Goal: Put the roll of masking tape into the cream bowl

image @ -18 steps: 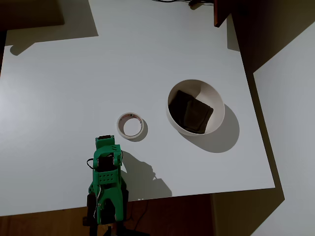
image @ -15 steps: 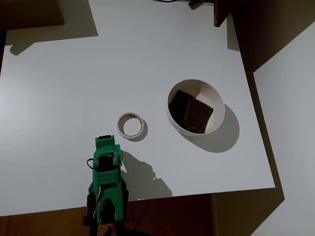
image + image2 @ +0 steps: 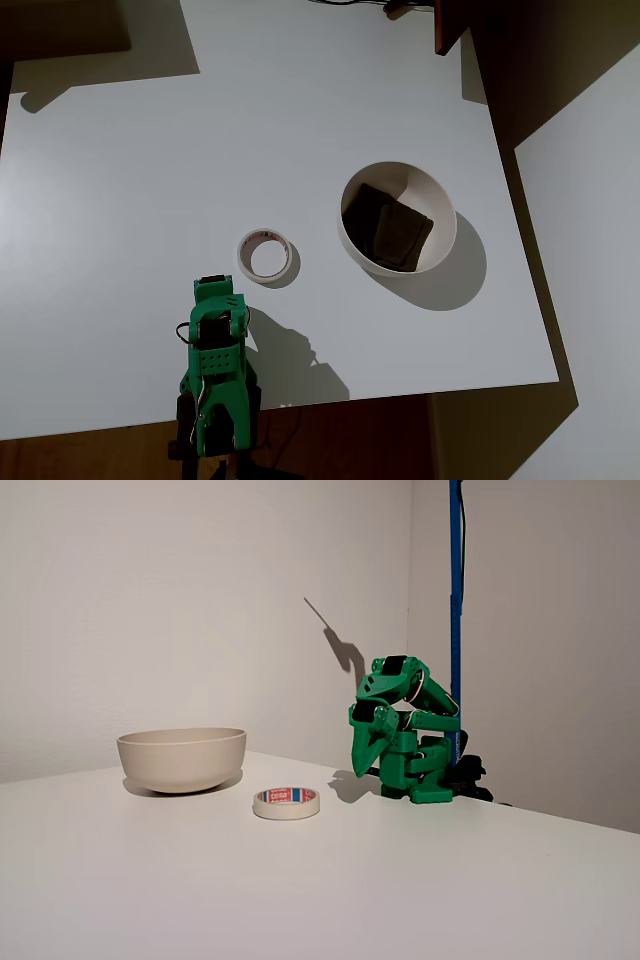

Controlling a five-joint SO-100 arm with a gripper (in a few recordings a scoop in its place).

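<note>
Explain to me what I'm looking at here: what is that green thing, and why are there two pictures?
The green thing is a small robot arm with several joints, folded up at the edge of a white table. At its tip is a gripper, two fingers for pinching things; it points down, and it is shut. It holds nothing.

The two pictures show the same moment from two cameras. One looks straight down from above; the other stands at table height and looks from the side.

On the table lies a roll of masking tape, flat, just ahead of the arm. Beside it, apart from it, stands a cream bowl. From above you can see a dark folded cloth inside the bowl. The tape has not yet been picked up.
</note>
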